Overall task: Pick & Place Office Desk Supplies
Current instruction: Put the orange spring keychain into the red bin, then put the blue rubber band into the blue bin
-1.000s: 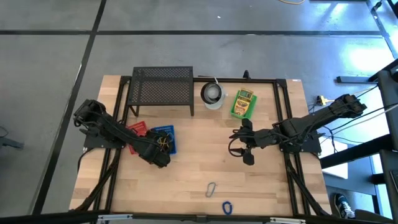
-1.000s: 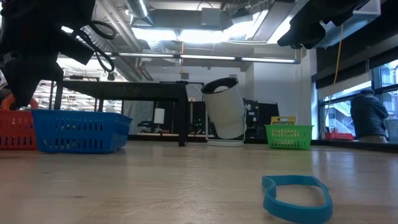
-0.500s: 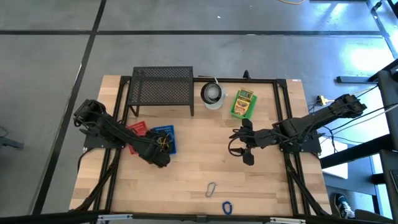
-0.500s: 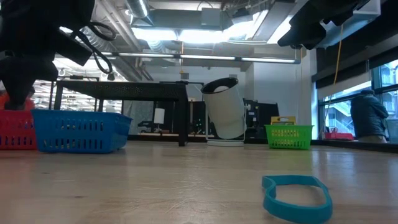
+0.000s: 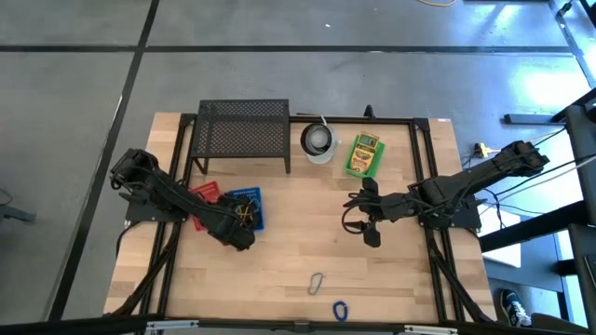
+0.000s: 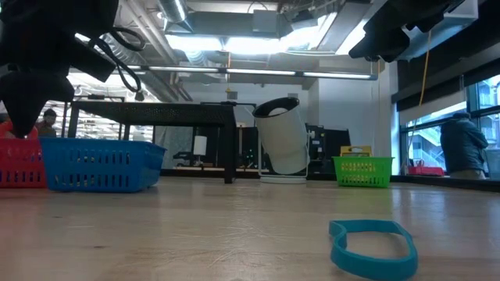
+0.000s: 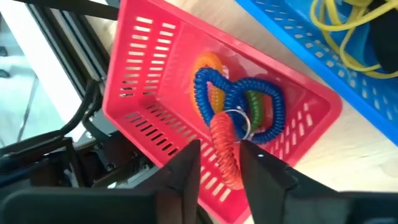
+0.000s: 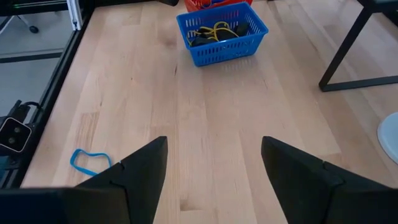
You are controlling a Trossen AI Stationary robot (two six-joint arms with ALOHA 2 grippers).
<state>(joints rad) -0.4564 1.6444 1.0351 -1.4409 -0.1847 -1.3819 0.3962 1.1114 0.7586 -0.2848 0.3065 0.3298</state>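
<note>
A: Which step is being carried out?

B: A drop-off, it is judged. The left tool (image 7: 221, 155) is held over the red basket (image 7: 143, 112) at the left middle of the overhead frame. A red coil (image 7: 222, 134) is seen between its fingers, reaching down among the coils in the basket. The coil is being let go. The right tool (image 8: 214, 142) is spread wide and empty, held above the bare surface (image 5: 298, 242) right of centre.

A: What is called for next?

B: The coil should be fully let go and the left tool lifted clear of the basket wall. After that, one of the loose things near the bottom edge would have to be fetched.

A: What can be counted, nearest first?

B: One blue band (image 6: 367, 264) is found flat on the surface at the lower middle. One silver clip (image 5: 317, 283) is seen just above it in the overhead frame. Two tools come next. Three baskets are counted: the red one, a blue basket (image 5: 251, 209) beside it and a green basket (image 5: 364, 154) in the upper middle. Four coils are made out in or over the red basket: blue, orange, green and red. Yellow bands and dark pieces are held in the blue basket; their number cannot be told. Farthest off, one black mesh rack (image 5: 242, 130) and one white cup (image 5: 318, 140) are seen.
</note>
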